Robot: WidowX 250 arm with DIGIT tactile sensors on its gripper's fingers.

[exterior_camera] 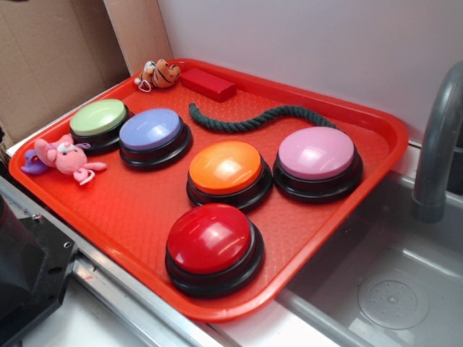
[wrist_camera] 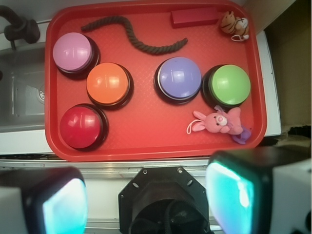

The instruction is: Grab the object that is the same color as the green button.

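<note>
The object, a dark green twisted rope [exterior_camera: 257, 118] [wrist_camera: 132, 35], lies wavy along the far side of the red tray [exterior_camera: 137, 217] [wrist_camera: 146, 146]. The green button [exterior_camera: 98, 118] [wrist_camera: 231, 84] sits on a black base at the tray's left in the exterior view, beside a lavender-blue button [exterior_camera: 151, 130] [wrist_camera: 180, 77]. My gripper [wrist_camera: 146, 202] is open, its two teal-padded fingers [wrist_camera: 63, 204] far apart with nothing between them. It hangs high above the robot base, back from the tray's near edge and far from the rope. The exterior view does not show the gripper.
Orange [exterior_camera: 225, 167], pink [exterior_camera: 317, 153] and red [exterior_camera: 209, 239] buttons stand on the tray. A red block [exterior_camera: 208, 84], a tiger toy [exterior_camera: 160, 73] and a pink plush [exterior_camera: 66, 157] lie near its edges. A sink with a grey faucet [exterior_camera: 438, 144] is at the right.
</note>
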